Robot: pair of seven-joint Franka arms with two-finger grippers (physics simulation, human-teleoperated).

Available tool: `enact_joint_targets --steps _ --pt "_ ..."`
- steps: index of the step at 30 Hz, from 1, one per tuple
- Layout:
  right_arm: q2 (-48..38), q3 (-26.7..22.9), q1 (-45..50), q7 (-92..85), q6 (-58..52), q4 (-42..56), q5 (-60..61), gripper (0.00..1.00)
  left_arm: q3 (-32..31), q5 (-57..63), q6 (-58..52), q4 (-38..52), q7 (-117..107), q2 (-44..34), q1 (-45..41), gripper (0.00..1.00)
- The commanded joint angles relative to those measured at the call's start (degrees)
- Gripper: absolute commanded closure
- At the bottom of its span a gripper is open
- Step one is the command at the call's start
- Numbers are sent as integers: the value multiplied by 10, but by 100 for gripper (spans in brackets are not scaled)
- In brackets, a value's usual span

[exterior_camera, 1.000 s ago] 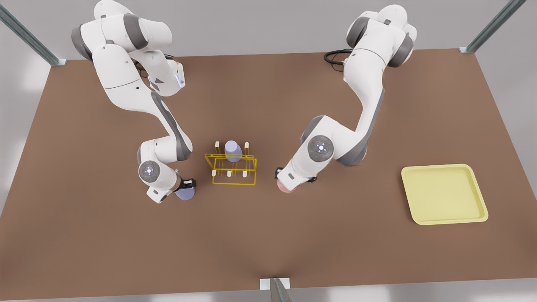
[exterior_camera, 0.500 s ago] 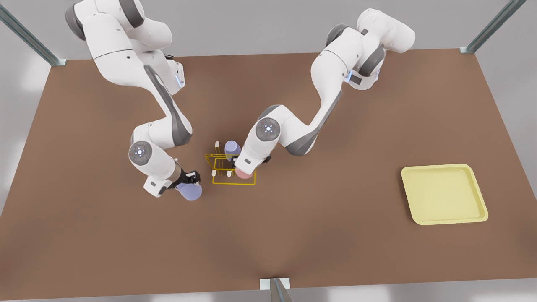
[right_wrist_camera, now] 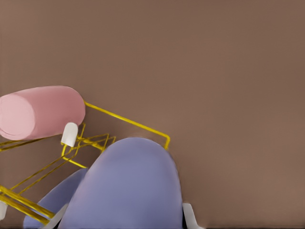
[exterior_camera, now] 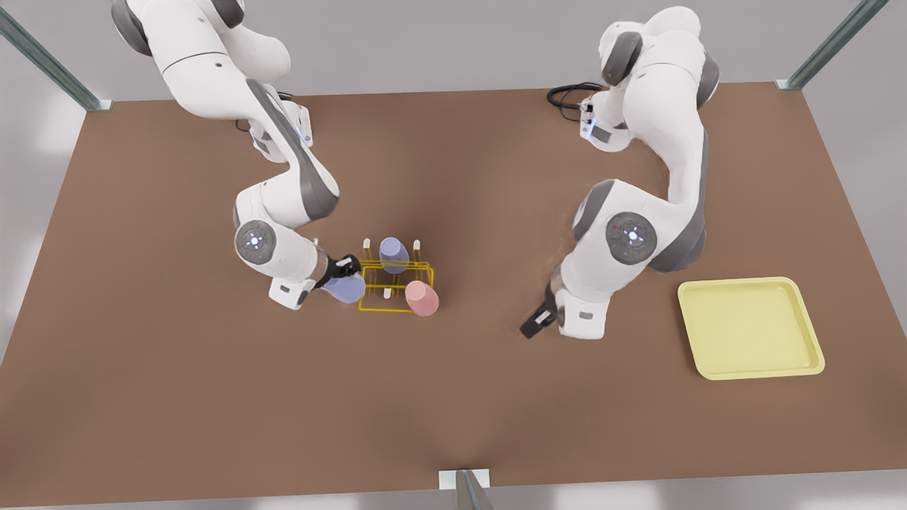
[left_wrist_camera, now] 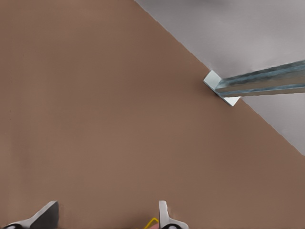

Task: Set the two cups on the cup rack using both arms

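R gripper [exterior_camera: 345, 273] pinches blue cup [exterior_camera: 346, 289] touching the rack [exterior_camera: 375, 307] edge, pink cup [exterior_camera: 422, 298] on rack's opposite end, L gripper [exterior_camera: 533, 327] spread, empty, waiting well off rack; cups prob light, stiff, slick, so grip mid-wall.

The front view is looking steeply down from high above the table [exterior_camera: 177, 397], facing both arm bases, with the cup rack [exterior_camera: 395, 287] sitting near mid-picture; the right wrist view is riding on the right gripper [exterior_camera: 347, 268] just beside the rack, peering closely past the held lavender-blue cup [right_wrist_camera: 126, 186] at the rack's wires and the pink cup [right_wrist_camera: 40, 112]; the left wrist view is riding on the left gripper [exterior_camera: 536, 324], well apart from the rack, fingers [left_wrist_camera: 47, 213] spread, looking low across bare table toward a metal post [left_wrist_camera: 262, 83] at the table's edge; front and right wrist views are sharing the rack and those cups.
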Motion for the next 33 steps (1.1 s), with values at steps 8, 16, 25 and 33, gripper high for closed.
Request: enact_joint_targets --steps 8,16,25,33 --pt "26 3 12 -19 -33 10 0 35 -6 50 -146 -311 698 -232 190 0" --pt "40 2 26 -19 -33 13 5 26 -6 22 -142 -310 718 -228 206 0" --pt "42 2 25 -15 -42 29 5 0 -8 22 -142 -310 717 -229 204 0" --pt "43 -201 -42 -38 -229 232 -143 0 -27 79 -132 -254 716 -214 198 0"
